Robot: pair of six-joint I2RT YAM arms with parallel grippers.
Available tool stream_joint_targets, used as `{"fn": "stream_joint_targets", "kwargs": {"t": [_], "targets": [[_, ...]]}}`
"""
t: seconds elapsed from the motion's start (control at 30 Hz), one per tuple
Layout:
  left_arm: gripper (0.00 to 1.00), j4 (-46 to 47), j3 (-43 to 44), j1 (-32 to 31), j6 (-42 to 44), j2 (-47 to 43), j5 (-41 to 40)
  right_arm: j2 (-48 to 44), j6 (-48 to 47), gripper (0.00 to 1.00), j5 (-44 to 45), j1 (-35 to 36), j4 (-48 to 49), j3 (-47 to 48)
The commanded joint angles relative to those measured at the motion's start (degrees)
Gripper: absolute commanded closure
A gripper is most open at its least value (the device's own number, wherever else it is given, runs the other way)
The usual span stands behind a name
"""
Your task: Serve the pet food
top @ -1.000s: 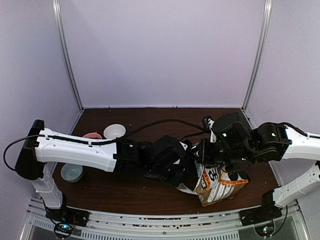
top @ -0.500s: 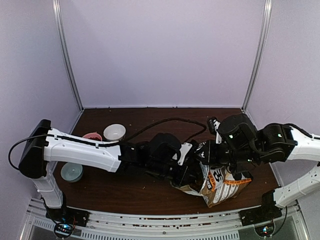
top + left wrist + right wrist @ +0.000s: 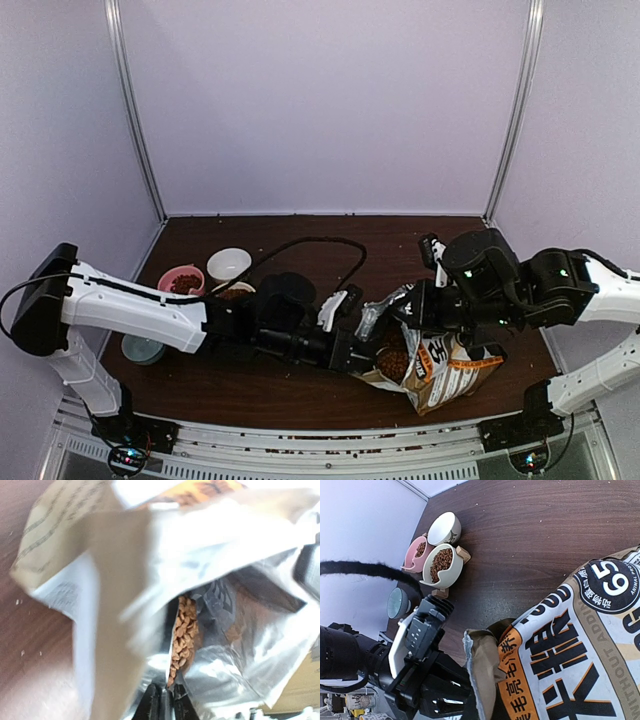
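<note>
The brown-and-white paper bag [image 3: 450, 365] lies at the front right with its mouth open to the left, and pet food [image 3: 392, 355] shows inside. My left gripper [image 3: 357, 352] is at the bag's mouth. In the left wrist view it [image 3: 165, 688] is shut on the silver scoop [image 3: 168, 669], seen edge-on and carrying kibble [image 3: 184, 630] inside the foil lining. My right gripper [image 3: 415, 305] holds up the bag's torn rim [image 3: 475, 675]; its fingers are hidden in the right wrist view.
A pink bowl [image 3: 419, 551] and a cream bowl [image 3: 440, 564] on a wooden stand both hold kibble. An empty white bowl [image 3: 444, 528] stands behind them. A teal dish [image 3: 143, 347] sits at the front left. A black cable [image 3: 300, 245] loops over the table's middle.
My left gripper has turned but barely moved from its place. The bag's mouth has opened and shows kibble. The cream bowl has come into sight.
</note>
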Motion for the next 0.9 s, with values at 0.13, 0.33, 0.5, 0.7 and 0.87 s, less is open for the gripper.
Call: {"fn": "stream_joint_targets", "kwargs": {"t": [0.13, 0.33, 0.5, 0.7, 0.87], "targets": [[1.0, 16.37, -9.85, 2.32, -13.76, -8.37, 2.1, -1.64, 0.51, 1.0, 5.03, -0.43, -0.03, -0.44], [1.0, 17.43, -13.75, 3.85, -18.3, -13.34, -1.94, -1.68, 0.56, 1.0, 5.58, -0.46, -0.45, -0.31], [1.0, 18.25, -16.16, 4.53, -19.88, -17.18, -3.79, -1.59, 0.48, 1.0, 5.88, -0.45, -0.97, 0.18], [1.0, 18.01, -16.9, 4.55, -19.7, -19.14, -3.91, -1.55, 0.36, 1.0, 5.96, -0.5, -0.72, 0.57], [1.0, 21.27, -15.82, 4.57, -19.98, -16.68, -1.96, -1.35, 0.39, 1.0, 5.72, -0.45, -0.18, 0.56]]}}
